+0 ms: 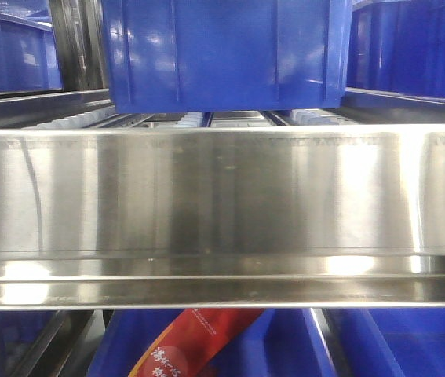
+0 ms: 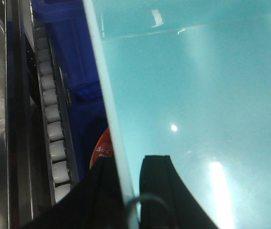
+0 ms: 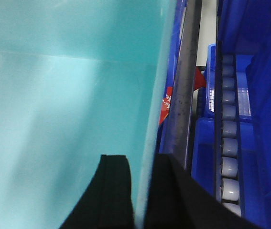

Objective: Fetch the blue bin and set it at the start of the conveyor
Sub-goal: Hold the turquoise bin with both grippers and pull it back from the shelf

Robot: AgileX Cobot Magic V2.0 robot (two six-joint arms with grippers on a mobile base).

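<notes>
The left tool (image 2: 125, 193) is pressed together on one wall of the blue bin (image 2: 197, 95). One of its two black fingers (image 2: 159, 191) lies inside the tub and the other outside, with the thin rim between them. The right tool (image 3: 142, 193) pinches another wall of the same bin in the same way, one finger (image 3: 113, 191) inside and one outside. The one pale turquoise bin thus sits held by both tools, its smooth floor filling most of each wrist view.

Just beyond the left-hand wall lies a red packet (image 2: 102, 148) among dark blue plastic, and further out runs one row of white rollers (image 2: 51, 129), some nine or ten in sight. The right wrist view shows one grey metal post (image 3: 185, 95) beside the wall.

In the front view, one broad steel rail (image 1: 222, 212) crosses the frame. Three dark blue ribbed bins stand above it: centre (image 1: 222, 55), left (image 1: 10, 55) and right (image 1: 410, 47).
</notes>
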